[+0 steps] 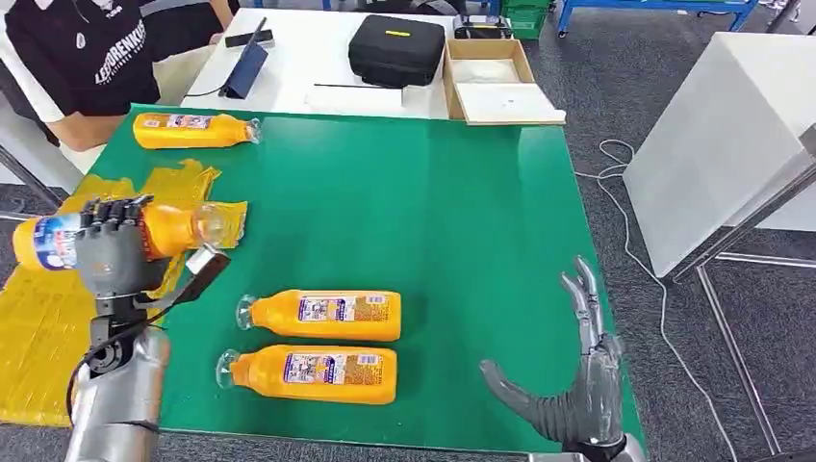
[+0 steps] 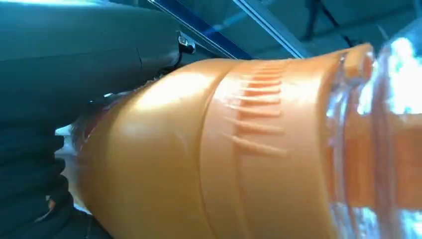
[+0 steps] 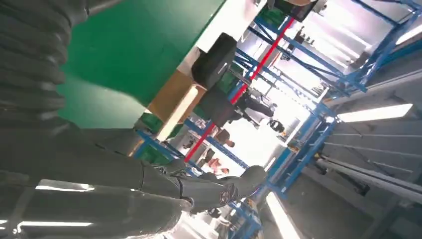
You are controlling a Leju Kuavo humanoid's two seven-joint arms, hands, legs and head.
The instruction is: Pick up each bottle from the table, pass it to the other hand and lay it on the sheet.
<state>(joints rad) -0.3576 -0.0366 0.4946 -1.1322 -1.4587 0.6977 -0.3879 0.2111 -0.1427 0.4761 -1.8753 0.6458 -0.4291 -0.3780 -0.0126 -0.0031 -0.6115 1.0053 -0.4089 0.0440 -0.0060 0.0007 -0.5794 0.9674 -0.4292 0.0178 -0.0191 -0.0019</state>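
My left hand [image 1: 115, 250] grips an orange bottle [image 1: 173, 227] held sideways above the yellow sheet [image 1: 43, 318] at the table's left edge; the bottle's orange body [image 2: 224, 149] looms close in the left wrist view beside the thumb [image 2: 74, 55]. Two more orange bottles [image 1: 327, 315] [image 1: 318, 373] lie side by side on the green table [image 1: 433, 212] near the front. Another bottle [image 1: 192, 129] lies at the far left corner. My right hand [image 1: 577, 385] is open with fingers spread at the front right edge, holding nothing; its fingers [image 3: 199, 191] point out into the room.
A person in a black shirt [image 1: 91, 48] sits behind the far left corner. Beyond the green table stands a white table with a black case [image 1: 396, 48], a cardboard box [image 1: 496, 82] and a tablet stand [image 1: 245, 63]. A white cabinet [image 1: 731, 135] stands to the right.
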